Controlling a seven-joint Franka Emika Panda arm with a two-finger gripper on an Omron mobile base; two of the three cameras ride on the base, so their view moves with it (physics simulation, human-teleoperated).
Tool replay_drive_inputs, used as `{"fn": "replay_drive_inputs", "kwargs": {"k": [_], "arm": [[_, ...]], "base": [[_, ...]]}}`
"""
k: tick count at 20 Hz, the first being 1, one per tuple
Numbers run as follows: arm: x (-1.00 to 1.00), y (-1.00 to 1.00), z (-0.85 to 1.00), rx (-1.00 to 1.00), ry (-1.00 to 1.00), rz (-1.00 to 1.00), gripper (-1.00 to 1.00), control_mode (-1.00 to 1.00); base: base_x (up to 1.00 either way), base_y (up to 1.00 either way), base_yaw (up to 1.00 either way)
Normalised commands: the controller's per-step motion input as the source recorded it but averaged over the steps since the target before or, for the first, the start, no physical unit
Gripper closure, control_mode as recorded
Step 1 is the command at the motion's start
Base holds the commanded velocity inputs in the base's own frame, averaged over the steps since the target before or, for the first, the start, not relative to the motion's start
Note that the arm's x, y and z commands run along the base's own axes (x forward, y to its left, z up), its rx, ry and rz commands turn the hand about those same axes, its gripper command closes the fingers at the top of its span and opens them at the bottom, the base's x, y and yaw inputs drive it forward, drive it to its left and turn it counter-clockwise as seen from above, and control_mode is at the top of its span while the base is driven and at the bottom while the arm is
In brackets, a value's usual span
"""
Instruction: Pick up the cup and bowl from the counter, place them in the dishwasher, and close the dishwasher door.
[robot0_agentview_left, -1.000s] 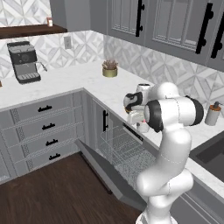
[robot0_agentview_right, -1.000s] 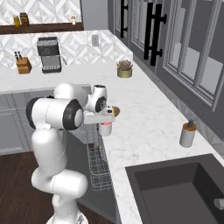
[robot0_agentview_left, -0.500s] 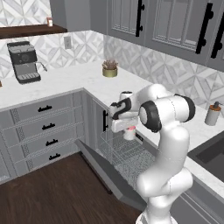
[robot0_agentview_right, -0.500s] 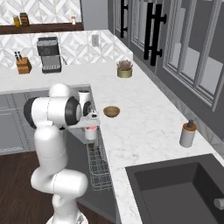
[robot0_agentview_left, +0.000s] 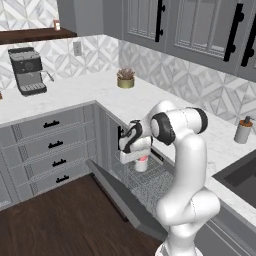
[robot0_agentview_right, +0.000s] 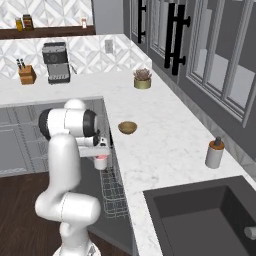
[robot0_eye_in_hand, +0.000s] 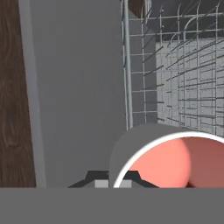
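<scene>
Over the open dishwasher (robot0_agentview_left: 137, 182), I have the gripper (robot0_agentview_left: 136, 156) clenched on the cup (robot0_agentview_left: 141, 163), which hangs just above the wire rack (robot0_agentview_left: 150, 180) with its salmon-red inside showing. The dishwasher door (robot0_agentview_left: 120, 195) lies dropped down toward the floor on the near left.

To do this step well, I judge I should lower the cup straight down until its base sits between the rack tines, and only then let the fingers go; letting go from this height could tip it over on the wires. I would keep it level and clear of the rack's rim, then lift straight up so the fingers do not drag it.

From the hand view I get what the base views cannot give: the cup's rim (robot0_eye_in_hand: 175, 162) sits close under the camera, the rack (robot0_eye_in_hand: 175, 74) lies beyond it on the right, and the flat grey door (robot0_eye_in_hand: 74, 87) runs on the left. It suggests the cup hangs near the rack's door-side edge, so I may need to move further over the wires.

From the right base view I see the bowl (robot0_agentview_right: 127, 127) waiting on the counter (robot0_agentview_right: 165, 145), well apart from the cup (robot0_agentview_right: 101, 161), with a soap dispenser (robot0_agentview_right: 215, 153) further right. In the left base view my own arm hides the bowl.
</scene>
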Motion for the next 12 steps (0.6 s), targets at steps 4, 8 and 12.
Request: {"fn": "replay_drive_inputs", "kwargs": {"k": [4, 8, 12], "arm": [[0.30, 0.00, -0.64, -0.05, -0.09, -0.07, 1.00, -1.00], [0.45, 0.01, -0.61, -0.05, -0.07, -0.12, 1.00, -1.00], [0.47, 0.01, -0.52, -0.03, -0.02, -0.16, 1.00, -1.00]], "base": [[0.00, 0.00, 0.00], [0.00, 0.00, 0.00], [0.00, 0.00, 0.00]]}}
